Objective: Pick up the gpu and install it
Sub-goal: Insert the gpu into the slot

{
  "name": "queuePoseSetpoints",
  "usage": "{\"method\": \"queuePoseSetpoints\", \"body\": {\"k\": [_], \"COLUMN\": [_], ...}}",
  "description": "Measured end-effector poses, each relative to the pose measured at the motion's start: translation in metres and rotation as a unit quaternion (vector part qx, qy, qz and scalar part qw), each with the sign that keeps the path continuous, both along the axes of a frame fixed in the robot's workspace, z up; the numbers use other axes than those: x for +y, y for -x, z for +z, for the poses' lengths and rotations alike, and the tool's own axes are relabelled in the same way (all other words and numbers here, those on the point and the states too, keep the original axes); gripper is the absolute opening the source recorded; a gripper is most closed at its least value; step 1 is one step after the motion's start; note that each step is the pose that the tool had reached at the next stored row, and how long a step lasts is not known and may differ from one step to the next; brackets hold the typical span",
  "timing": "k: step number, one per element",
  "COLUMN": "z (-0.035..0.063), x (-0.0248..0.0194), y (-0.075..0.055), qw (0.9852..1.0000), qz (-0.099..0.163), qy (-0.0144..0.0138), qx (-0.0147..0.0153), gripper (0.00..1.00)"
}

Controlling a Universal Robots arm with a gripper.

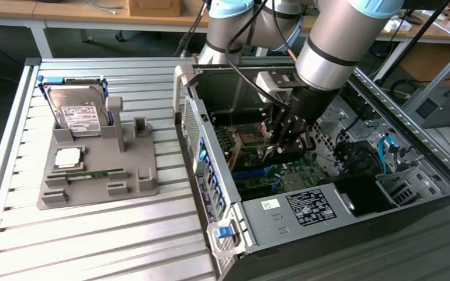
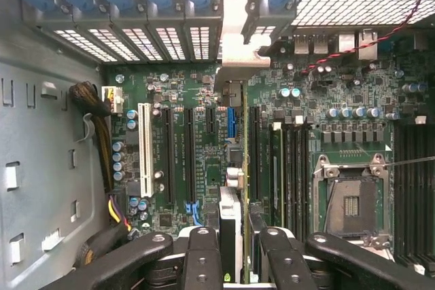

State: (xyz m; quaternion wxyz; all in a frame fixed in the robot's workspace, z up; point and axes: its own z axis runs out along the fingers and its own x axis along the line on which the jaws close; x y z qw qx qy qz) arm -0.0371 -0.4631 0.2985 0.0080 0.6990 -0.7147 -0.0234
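Observation:
My gripper (image 1: pixel 286 140) is down inside the open computer case (image 1: pixel 319 211), shut on the gpu (image 2: pixel 231 216). In the wrist view the dark card runs edge-on from between my two fingers (image 2: pixel 202 259) toward the case's rear wall. Its silver bracket (image 2: pixel 234 35) stands at the row of rear slot openings. The card sits over the motherboard's (image 2: pixel 183 168) expansion slots, between the black slots and the memory slots. I cannot tell whether its edge is seated in a slot. In the exterior view the card is mostly hidden behind the gripper.
A grey fixture (image 1: pixel 131 181) on the slatted table holds a hard drive (image 1: pixel 80 114), a processor (image 1: pixel 68 157) and a green memory stick (image 1: pixel 92 174). The motherboard's processor socket (image 2: pixel 350 205) is bare. Cables (image 2: pixel 95 110) run along the case wall, and the power supply (image 1: pixel 311 205) is at the case's near end.

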Motion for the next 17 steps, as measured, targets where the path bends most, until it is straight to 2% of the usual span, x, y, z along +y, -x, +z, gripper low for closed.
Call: {"method": "queuePoseSetpoints", "body": {"k": [6,17], "z": [-0.0016,-0.007], "x": [0.0,0.0], "y": [0.003,0.026], "qw": [1.0,1.0], "qz": [0.0,0.001], "qy": [0.0,0.0], "qx": [0.0,0.0], "gripper": [0.27,0.27]}}
